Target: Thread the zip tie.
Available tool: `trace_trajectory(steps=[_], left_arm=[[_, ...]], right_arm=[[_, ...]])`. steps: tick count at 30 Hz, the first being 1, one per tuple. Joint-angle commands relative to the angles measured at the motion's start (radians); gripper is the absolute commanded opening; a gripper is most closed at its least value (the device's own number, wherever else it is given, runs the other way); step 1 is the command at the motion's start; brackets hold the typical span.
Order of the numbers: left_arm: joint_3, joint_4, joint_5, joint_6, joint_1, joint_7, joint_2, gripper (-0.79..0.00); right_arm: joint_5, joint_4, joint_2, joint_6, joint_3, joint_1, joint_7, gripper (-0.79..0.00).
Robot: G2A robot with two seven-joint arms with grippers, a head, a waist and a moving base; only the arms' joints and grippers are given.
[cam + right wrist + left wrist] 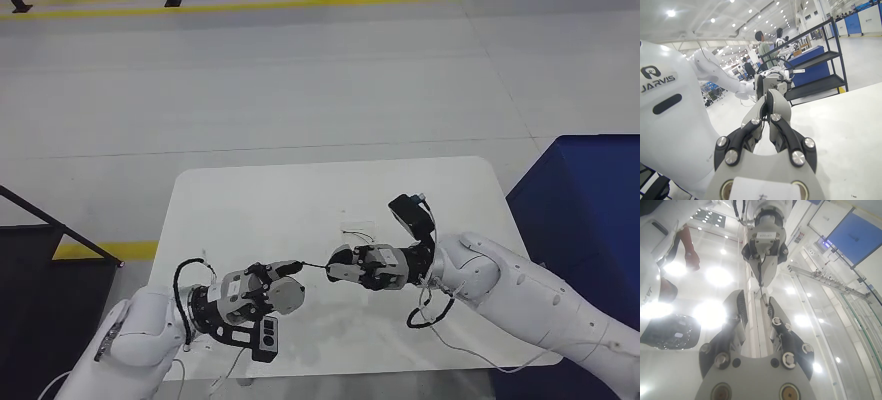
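Zip tie (759,275) — thin black strand — in right gripper (766,98).

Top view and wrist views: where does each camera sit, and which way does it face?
Top view: overhead on the robot, facing down at the table; left hand and right hand show, at the tie.
Left wrist view: on the left wrist, facing up at the ceiling; its open hand shows.
Right wrist view: on the right wrist, facing across the table; its shut hand and the torso show.
Shared: all show the right hand gripping the tie.
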Motion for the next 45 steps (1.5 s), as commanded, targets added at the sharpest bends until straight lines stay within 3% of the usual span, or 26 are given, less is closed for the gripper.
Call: trace_trajectory(steps=[1, 6, 8, 10, 13, 15, 25, 35, 37, 45], left_arm=[[-0.04, 0.031, -0.009, 0.026, 0.004, -0.055, 0.0, 0.0], [-0.04, 0.031, -0.009, 0.026, 0.004, -0.055, 0.0, 0.0], [-0.042, 0.057, 0.069, -0.015, -0.003, -0.031, 0.001, 0.0], [-0.085, 0.072, 0.281, -0.043, -0.038, -0.062, -0.002, 0.0], [-0.061, 0.09, 0.531, -0.119, -0.034, -0.132, -0.012, 0.0], [-0.061, 0.09, 0.531, -0.119, -0.034, -0.132, -0.012, 0.0], [-0.061, 0.09, 0.531, -0.119, -0.034, -0.132, -0.012, 0.0], [-0.061, 0.09, 0.531, -0.119, -0.034, -0.132, -0.012, 0.0], [-0.061, 0.09, 0.531, -0.119, -0.034, -0.132, -0.012, 0.0], [-0.061, 0.09, 0.531, -0.119, -0.034, -0.132, -0.012, 0.0]], right_arm=[[0.003, 0.002, 0.0, 0.0, 0.003, 0.0, 0.002, -0.785], [0.005, -0.011, -0.001, 0.004, 0.004, -0.01, 0.003, -0.785], [0.025, -0.052, 0.0, 0.0, 0.013, -0.025, 0.019, -0.785], [0.091, -0.124, 0.005, 0.0, 0.023, -0.036, 0.054, -0.785], [0.227, -0.222, 0.024, 0.0, 0.063, -0.05, 0.126, -0.785], [0.317, -0.277, 0.039, 0.0, 0.102, -0.065, 0.18, -0.785], [0.321, -0.283, 0.037, 0.002, 0.099, -0.072, 0.178, -0.785], [0.542, -0.534, -0.023, 0.0, 0.239, 0.016, 0.299, -0.785], [0.584, -0.516, -0.031, 0.0, 0.27, 0.01, 0.349, -0.785], [0.584, -0.516, -0.031, 0.0, 0.27, 0.01, 0.349, -0.785]])
